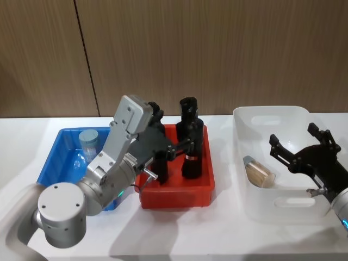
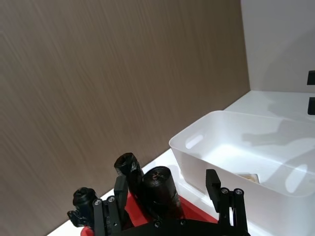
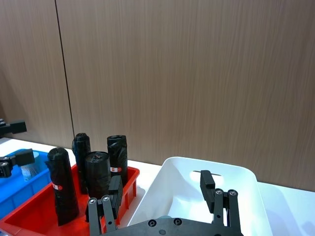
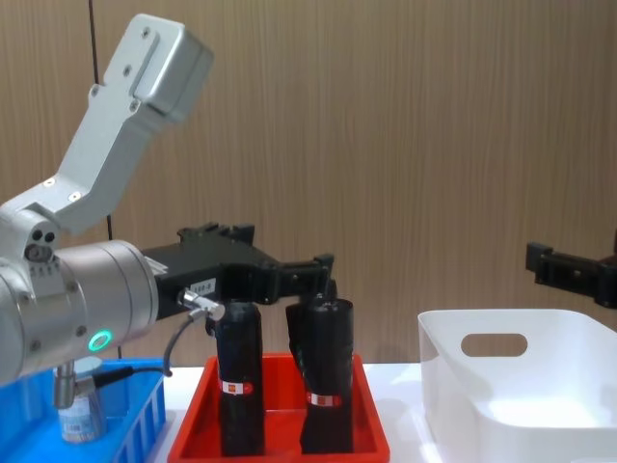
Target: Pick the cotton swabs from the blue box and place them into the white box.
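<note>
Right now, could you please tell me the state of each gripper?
Left gripper: open, empty, over the red tray.
Right gripper: open, empty, over the white box.

Bright, even indoor light is falling from overhead across all four views. On the white table (image 1: 179, 234), the left arm (image 1: 109, 163) is casting a broad, soft-edged grey shadow in front of the red tray (image 1: 176, 197). A fainter shadow is pooling in front of the white box (image 1: 266, 209). In the left wrist view, a soft claw-shaped shadow is lying on the box's inner wall, and the tabletop beyond it is glaring very pale. The black rolls (image 4: 326, 376) are catching small glossy highlights. The wooden wall (image 1: 217, 49) is giving back a gentle, matte sheen. A green indicator lamp (image 4: 99, 340) is glowing on the left arm in the chest view.
</note>
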`<state>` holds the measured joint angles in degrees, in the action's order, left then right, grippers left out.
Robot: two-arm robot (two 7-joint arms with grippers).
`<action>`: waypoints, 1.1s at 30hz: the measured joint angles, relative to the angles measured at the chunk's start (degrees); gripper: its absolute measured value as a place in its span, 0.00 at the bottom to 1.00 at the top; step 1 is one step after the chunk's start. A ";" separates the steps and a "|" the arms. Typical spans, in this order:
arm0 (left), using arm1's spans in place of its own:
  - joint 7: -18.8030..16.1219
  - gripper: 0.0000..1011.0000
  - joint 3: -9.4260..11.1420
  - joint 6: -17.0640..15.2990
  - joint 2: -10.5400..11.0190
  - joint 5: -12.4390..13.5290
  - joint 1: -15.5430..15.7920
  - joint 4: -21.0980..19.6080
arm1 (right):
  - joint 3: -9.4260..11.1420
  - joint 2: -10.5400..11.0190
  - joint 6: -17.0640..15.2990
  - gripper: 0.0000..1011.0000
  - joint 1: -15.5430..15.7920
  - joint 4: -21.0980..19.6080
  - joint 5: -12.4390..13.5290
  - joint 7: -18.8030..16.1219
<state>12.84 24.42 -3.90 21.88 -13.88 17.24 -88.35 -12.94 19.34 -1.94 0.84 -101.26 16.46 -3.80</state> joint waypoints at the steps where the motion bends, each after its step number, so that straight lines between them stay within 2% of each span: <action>1: -0.60 0.99 0.08 0.15 0.00 0.12 -0.18 -0.24 | 0.00 0.00 0.00 0.99 0.00 0.00 0.00 0.00; 7: -5.80 0.99 0.78 1.48 0.02 1.16 -1.74 -2.29 | 0.00 0.00 0.00 0.99 0.00 0.02 0.00 -0.02; 16: -11.13 0.99 1.51 2.85 0.02 2.25 -3.37 -4.45 | 0.00 0.00 -0.01 0.99 0.00 0.03 0.00 -0.03; 33: -12.22 0.99 1.65 3.14 0.01 2.45 -3.68 -4.86 | 0.00 0.00 -0.01 0.99 0.00 0.04 0.00 -0.03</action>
<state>0.62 26.06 -0.76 21.89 -11.44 13.56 -93.22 -12.94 19.34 -1.95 0.84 -101.22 16.46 -3.83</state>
